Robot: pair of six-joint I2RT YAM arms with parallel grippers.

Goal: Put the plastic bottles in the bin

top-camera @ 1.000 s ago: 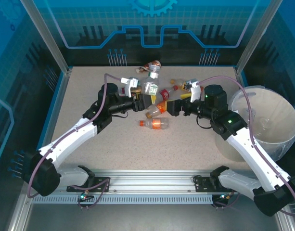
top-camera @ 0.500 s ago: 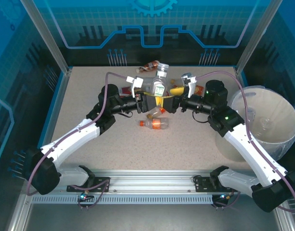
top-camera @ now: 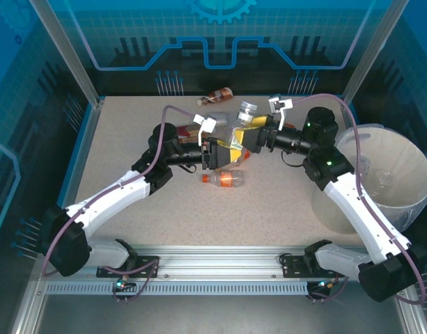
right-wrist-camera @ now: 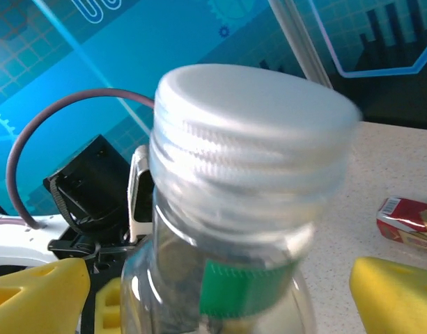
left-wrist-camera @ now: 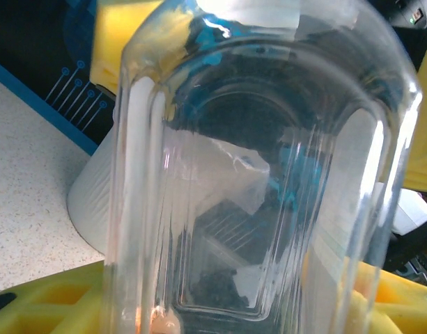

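Your left claw [top-camera: 230,149] grips a clear bottle [top-camera: 244,120] above the tabletop [top-camera: 129,132], well left of the bin [top-camera: 391,177]. Your right claw [top-camera: 246,133] straddles the bottle, but it is not clamping yet. The right wrist view gives you the white cap [right-wrist-camera: 251,118] and green neck band [right-wrist-camera: 244,289]. The left wrist view gives you the clear ribbed body.

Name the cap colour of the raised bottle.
White: a ribbed cap on the bottle, above a green band. Best in the right wrist view.
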